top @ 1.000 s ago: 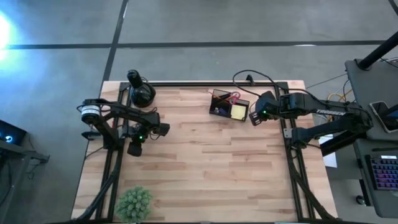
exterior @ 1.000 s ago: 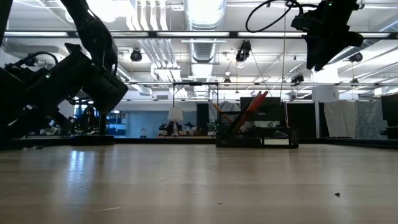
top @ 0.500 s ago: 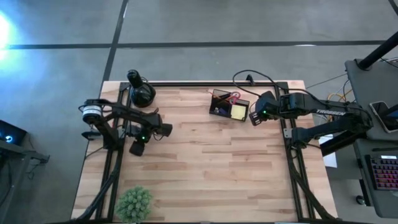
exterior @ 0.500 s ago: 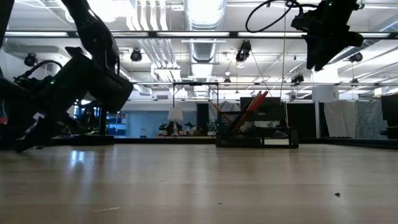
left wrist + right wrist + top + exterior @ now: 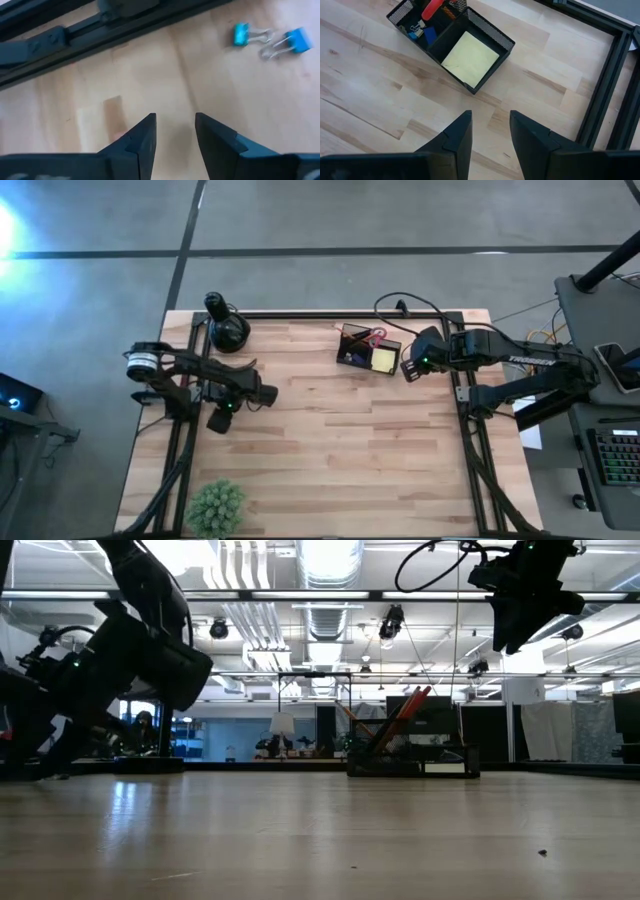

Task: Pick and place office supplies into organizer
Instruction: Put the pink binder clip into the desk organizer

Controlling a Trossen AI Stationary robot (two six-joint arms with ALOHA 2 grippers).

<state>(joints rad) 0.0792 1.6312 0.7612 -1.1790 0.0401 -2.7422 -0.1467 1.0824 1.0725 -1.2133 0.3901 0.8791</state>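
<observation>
Overhead, the right arm bears unreadable white lettering; organizer lies long axis crosswise, slightly skewed; both grippers, left gripper and right gripper, stand apart, empty.

One camera hangs overhead, looking straight down on the whole table with both arms at its sides. Another sits at tabletop level, gazing flat across the wood into the room beyond; it shares the organizer with the overhead view. The left wrist camera looks down close past its own fingers at bare wood and two blue binder clips. The right wrist camera peers from higher up at the organizer, also seen from above
</observation>
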